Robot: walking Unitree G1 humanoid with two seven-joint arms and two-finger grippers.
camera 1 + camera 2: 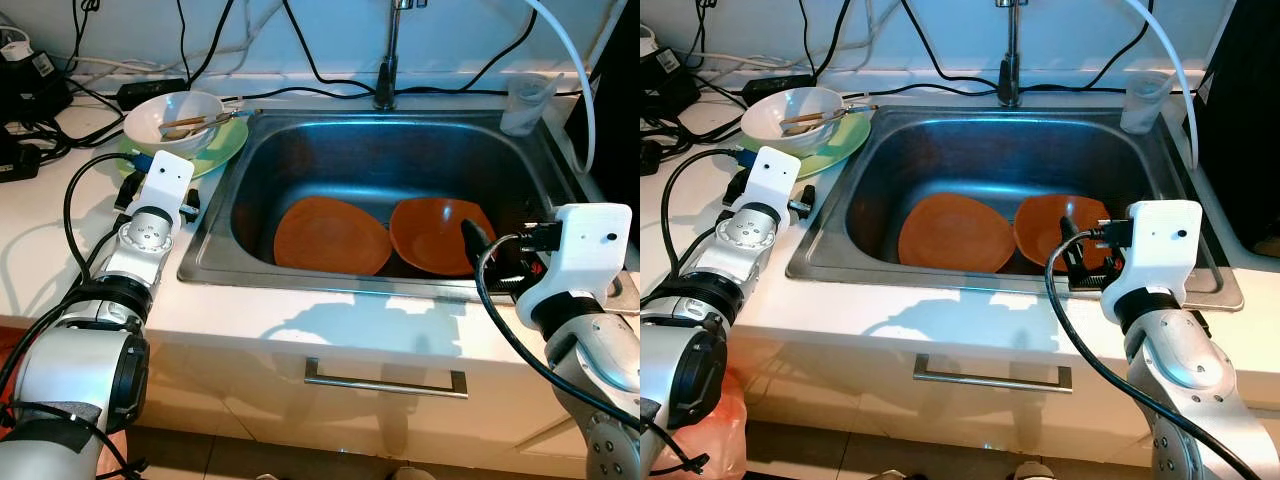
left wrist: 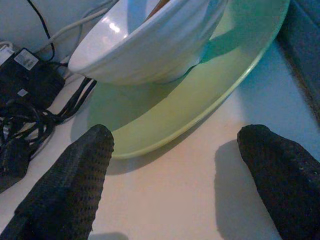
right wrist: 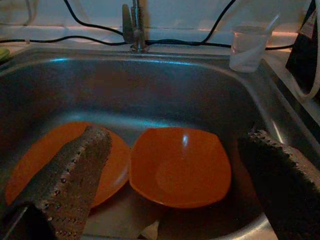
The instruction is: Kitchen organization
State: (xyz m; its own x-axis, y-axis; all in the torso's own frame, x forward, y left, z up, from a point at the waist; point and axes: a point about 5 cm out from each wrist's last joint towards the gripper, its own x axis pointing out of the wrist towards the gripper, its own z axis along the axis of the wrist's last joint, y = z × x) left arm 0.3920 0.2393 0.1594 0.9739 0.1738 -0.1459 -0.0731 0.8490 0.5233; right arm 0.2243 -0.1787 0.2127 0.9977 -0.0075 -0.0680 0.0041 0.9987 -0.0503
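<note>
The left claw gapes wide and empty on the white surface, just short of the green plate carrying a white bowl. The right claw, wide open, hangs over the sink, where an orange plate and an orange bowl lie at its 12 o'clock.

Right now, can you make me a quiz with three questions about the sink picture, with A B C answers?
1. Where is the white bowl?
A. in the sink
B. on the green plate
C. on the floor

2. How many orange dishes lie in the sink?
A. one
B. two
C. four

3. How is the right gripper?
A. open above the sink
B. shut on a cup
C. holding a spoon

Answers: 1 B, the bowl sits on the green plate on the counter. 2 B, an orange plate and an orange bowl. 3 A, its fingers stand wide apart, holding nothing.
</note>
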